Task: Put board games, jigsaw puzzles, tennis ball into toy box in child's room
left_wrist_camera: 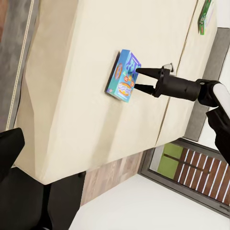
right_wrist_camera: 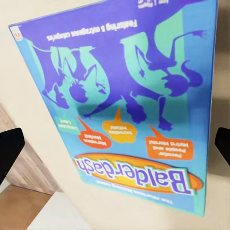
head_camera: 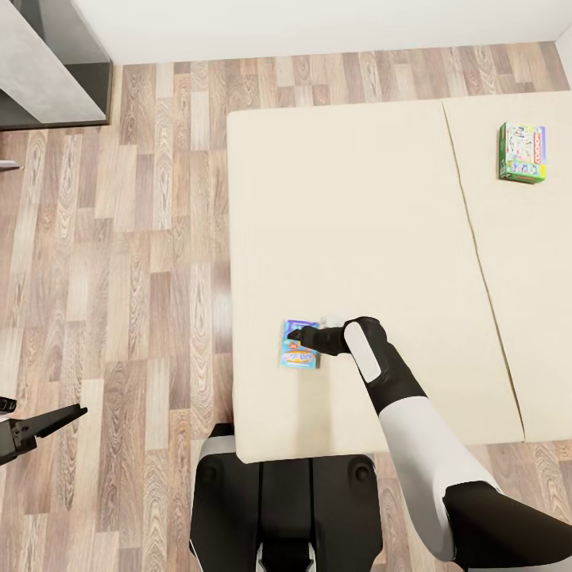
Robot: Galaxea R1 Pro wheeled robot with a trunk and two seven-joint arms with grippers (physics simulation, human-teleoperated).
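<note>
Reaching over the bed (head_camera: 349, 199), the right gripper (head_camera: 300, 342) is held apart above the blue board game (head_camera: 295, 357) at six o'clock; it should be straddled squarely before closing.

A cream bed (head_camera: 357, 238) is taking up the middle, a seam (head_camera: 477, 254) running across it. Wood-plank floor (head_camera: 119, 278) is showing beside it, and a grey cabinet (head_camera: 48, 63) is standing at the far corner.
</note>
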